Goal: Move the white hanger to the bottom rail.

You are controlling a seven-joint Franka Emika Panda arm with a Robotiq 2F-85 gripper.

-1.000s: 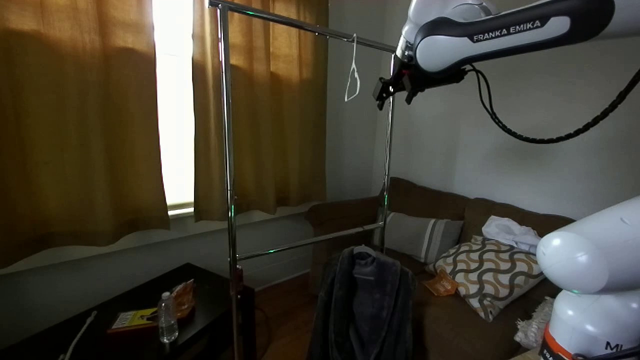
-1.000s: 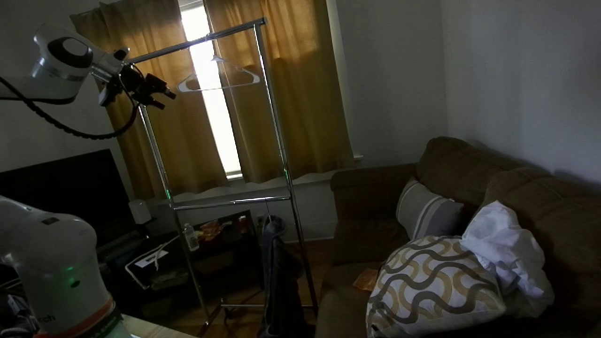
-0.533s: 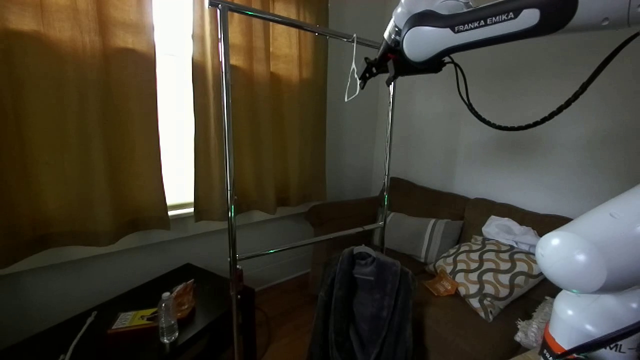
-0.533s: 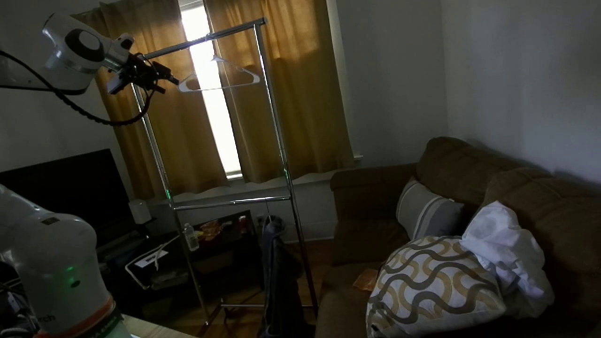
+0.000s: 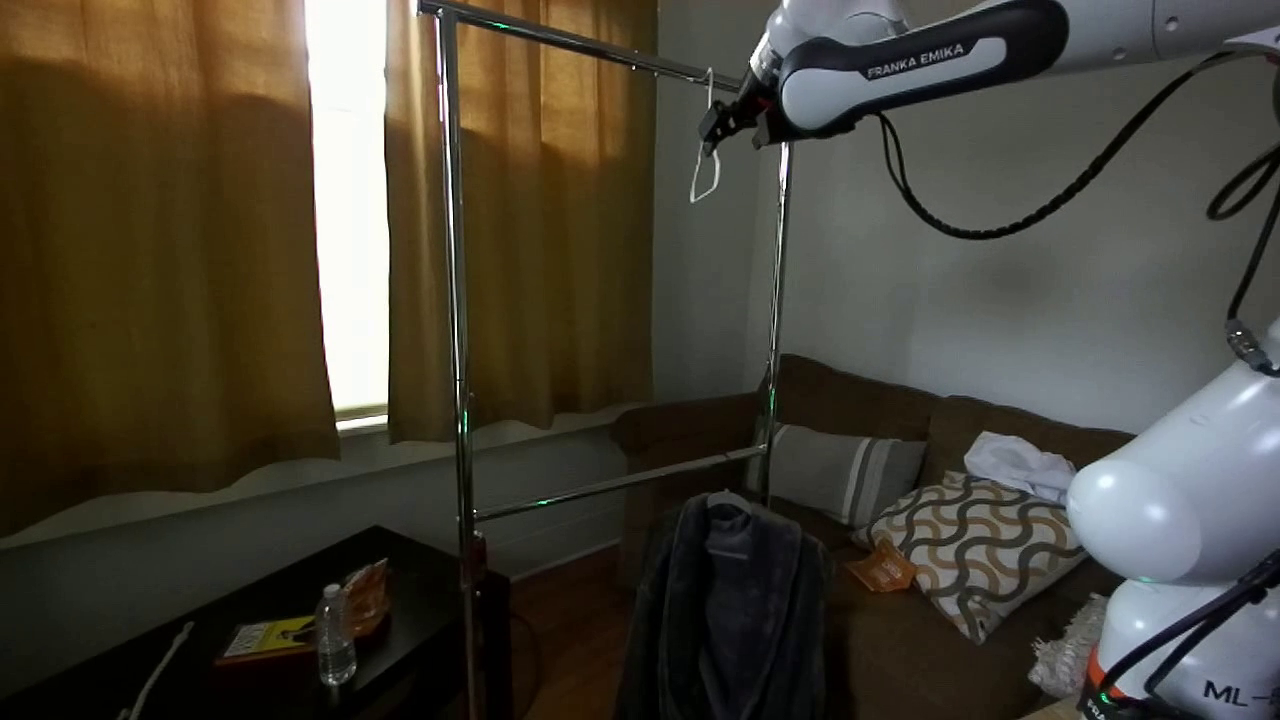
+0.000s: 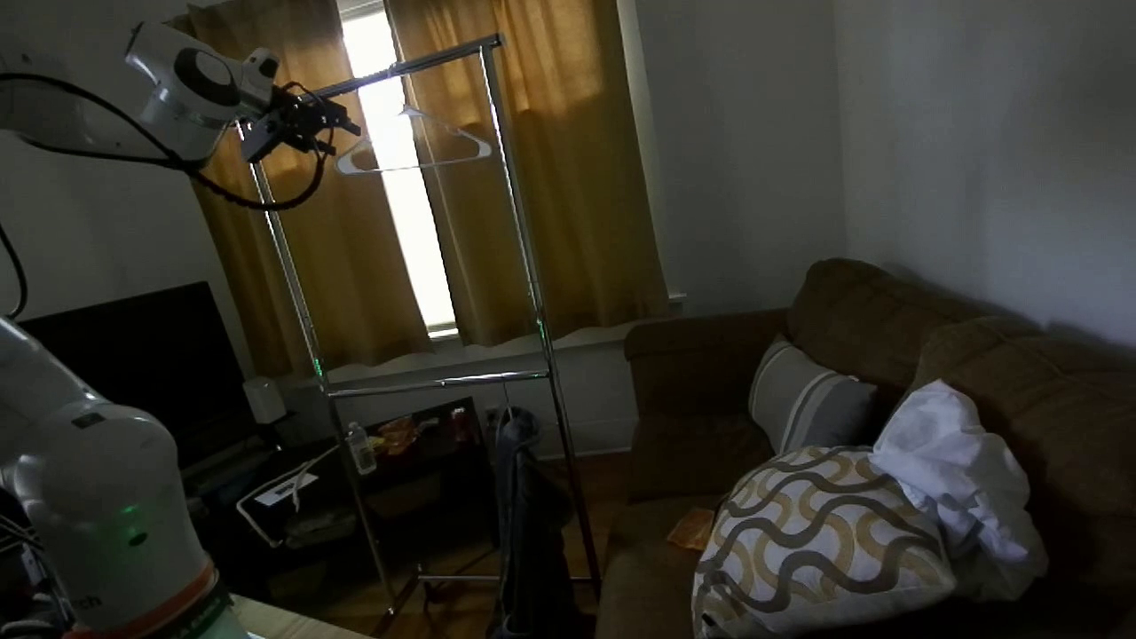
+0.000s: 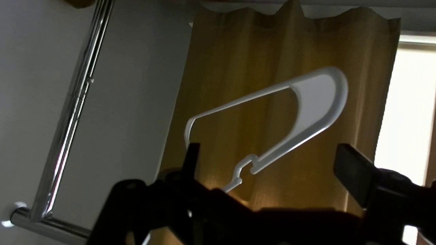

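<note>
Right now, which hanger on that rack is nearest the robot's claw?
The bare white hanger on the top bar, close by the gripper. The grey hanger is farther down and holds a dark garment.

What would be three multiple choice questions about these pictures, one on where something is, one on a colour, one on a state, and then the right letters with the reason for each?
1. Where is the white hanger relative to the bottom rail?
A. Hooked on it
B. Below it
C. Above it, on the top rail

2. What colour are the curtains?
A. Blue
B. Golden brown
C. White

3. What state is the gripper in?
A. Open
B. Shut on the hanger
C. Shut, holding nothing

1 C: an exterior view shows it hanging from the top rail.
2 B: both exterior views show that tone.
3 A: the wrist view shows its fingers apart.
</note>
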